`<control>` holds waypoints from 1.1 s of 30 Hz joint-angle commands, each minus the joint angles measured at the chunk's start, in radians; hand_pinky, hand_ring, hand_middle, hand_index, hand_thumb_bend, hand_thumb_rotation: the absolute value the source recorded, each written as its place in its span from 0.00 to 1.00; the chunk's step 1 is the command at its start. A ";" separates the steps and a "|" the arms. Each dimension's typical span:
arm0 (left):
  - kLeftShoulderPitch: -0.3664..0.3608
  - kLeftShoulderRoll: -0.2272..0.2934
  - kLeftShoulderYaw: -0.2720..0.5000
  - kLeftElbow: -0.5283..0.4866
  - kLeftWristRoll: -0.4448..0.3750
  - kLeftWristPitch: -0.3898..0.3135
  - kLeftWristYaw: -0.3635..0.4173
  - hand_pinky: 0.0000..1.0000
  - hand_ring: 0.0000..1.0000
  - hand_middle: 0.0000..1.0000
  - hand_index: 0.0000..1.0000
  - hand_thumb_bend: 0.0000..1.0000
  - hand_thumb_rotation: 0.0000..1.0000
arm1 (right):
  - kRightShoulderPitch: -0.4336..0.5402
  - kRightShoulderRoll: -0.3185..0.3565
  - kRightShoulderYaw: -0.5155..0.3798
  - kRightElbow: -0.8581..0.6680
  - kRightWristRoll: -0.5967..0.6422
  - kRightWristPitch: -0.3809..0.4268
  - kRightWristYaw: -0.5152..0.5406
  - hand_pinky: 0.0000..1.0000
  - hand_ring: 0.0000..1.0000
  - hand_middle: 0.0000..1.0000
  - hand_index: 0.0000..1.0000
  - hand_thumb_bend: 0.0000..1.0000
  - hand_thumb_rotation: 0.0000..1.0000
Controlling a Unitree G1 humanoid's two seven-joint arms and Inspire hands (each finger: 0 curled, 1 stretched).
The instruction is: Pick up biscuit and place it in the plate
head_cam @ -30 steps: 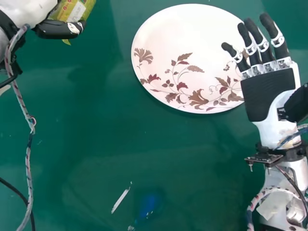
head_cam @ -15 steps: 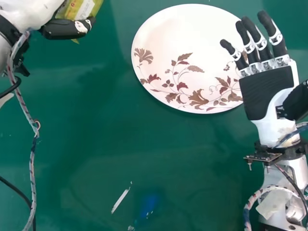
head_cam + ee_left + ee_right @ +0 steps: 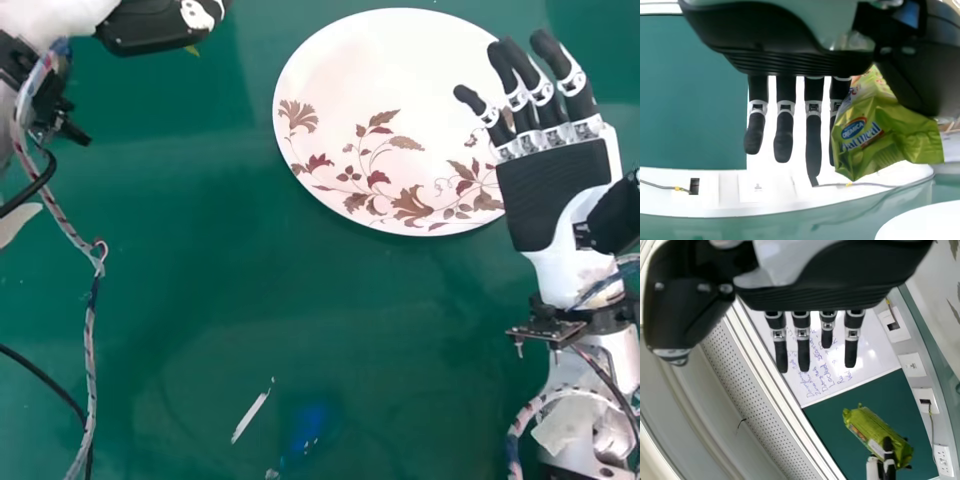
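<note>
At the head view's top left is my left hand (image 3: pixel 155 28), left of the plate (image 3: pixel 350 90) and not over it; a tiny yellow-green bit of the packet shows under its edge. In the left wrist view, the left hand (image 3: pixel 812 135) pinches the green biscuit packet (image 3: pixel 872 135) between thumb and fingers, the fingers themselves nearly straight. The right wrist view shows the packet (image 3: pixel 877 432) held up by the left hand (image 3: pixel 888 460). My right hand (image 3: pixel 555 195) lies palm up with straight fingers by the plate's right edge; its fingers (image 3: pixel 802 347) hold nothing.
The green table (image 3: pixel 270 290) lies under both arms. A loose cable loop (image 3: pixel 90 300) hangs from the left arm. A whitish strip (image 3: pixel 250 415) lies near the front. A white ledge with sockets (image 3: pixel 705 192) runs behind in the left wrist view.
My left hand has moved right and slightly up in the head view, and the packet has mostly passed out beyond the top edge. The cable loop swung right. The right hand has hardly moved.
</note>
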 commanded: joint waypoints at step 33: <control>0.010 -0.202 -0.123 -0.085 0.049 -0.102 0.088 0.21 0.21 0.42 0.51 0.51 0.00 | 0.021 0.002 0.019 -0.015 -0.026 -0.042 -0.032 0.66 0.76 0.75 0.74 0.87 0.47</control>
